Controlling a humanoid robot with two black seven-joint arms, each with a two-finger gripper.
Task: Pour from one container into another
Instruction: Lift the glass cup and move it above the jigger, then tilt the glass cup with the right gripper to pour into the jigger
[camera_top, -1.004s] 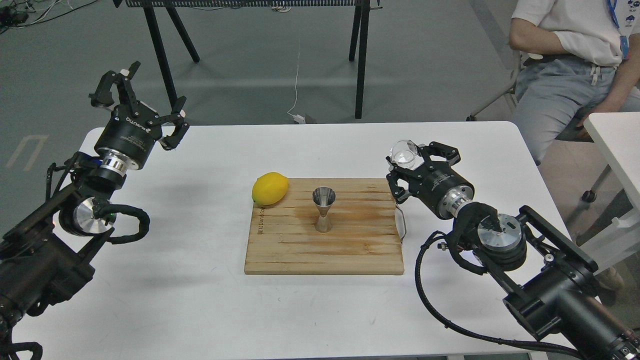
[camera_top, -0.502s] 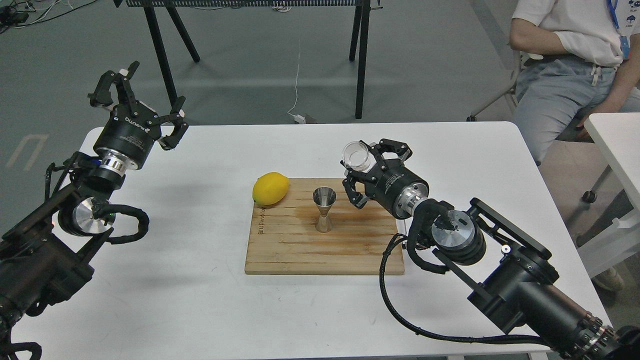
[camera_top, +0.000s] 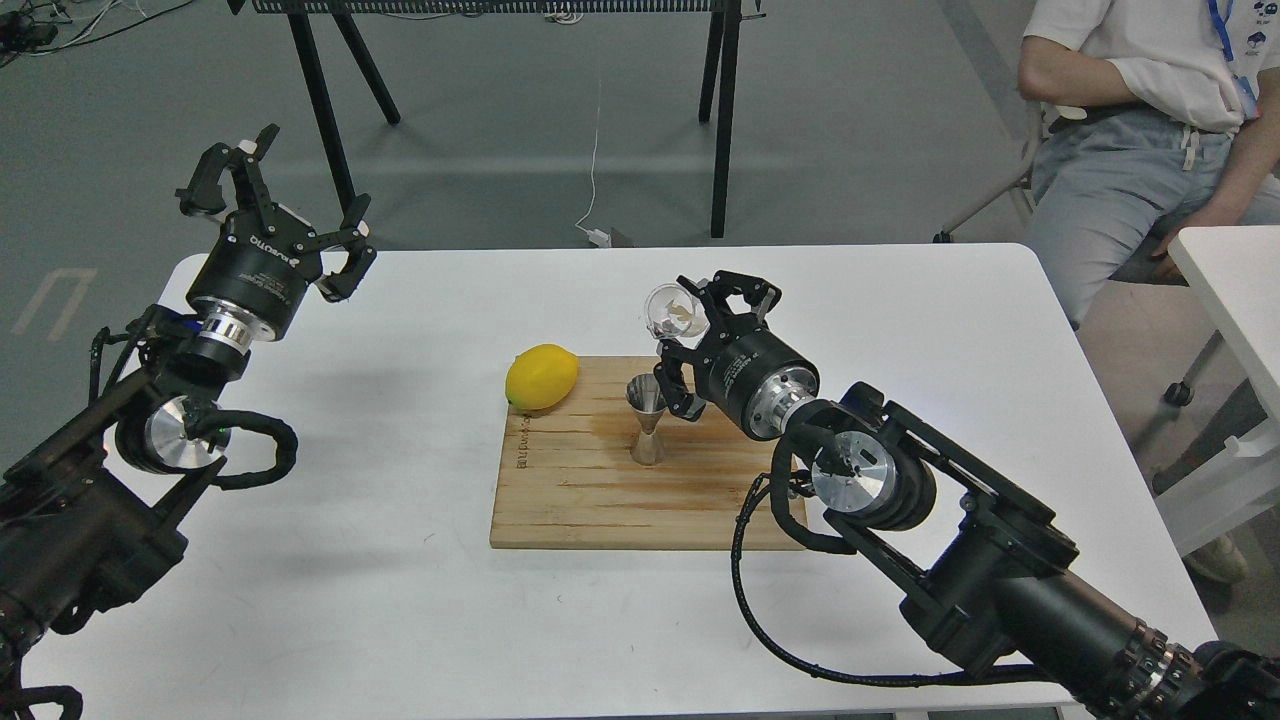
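The clear glass beaker (camera_top: 672, 311) is held in the air by my right gripper (camera_top: 690, 318), which is shut on it. The beaker is tilted, its mouth turned to the left, and it hangs just above and slightly right of the steel jigger (camera_top: 647, 418). The jigger stands upright on the wooden cutting board (camera_top: 600, 500), its right side partly hidden by my gripper's fingers. My left gripper (camera_top: 280, 205) is open and empty, raised over the table's far left corner, far from both containers.
A yellow lemon (camera_top: 541, 376) lies at the board's far left corner. The white table (camera_top: 350, 600) carries the board in its middle. A seated person (camera_top: 1140, 110) is at the back right, and black stand legs (camera_top: 320, 110) rise behind the table.
My right arm has carried the beaker leftward from the board's right edge to just above the jigger and tipped it further. The left arm has stayed put.
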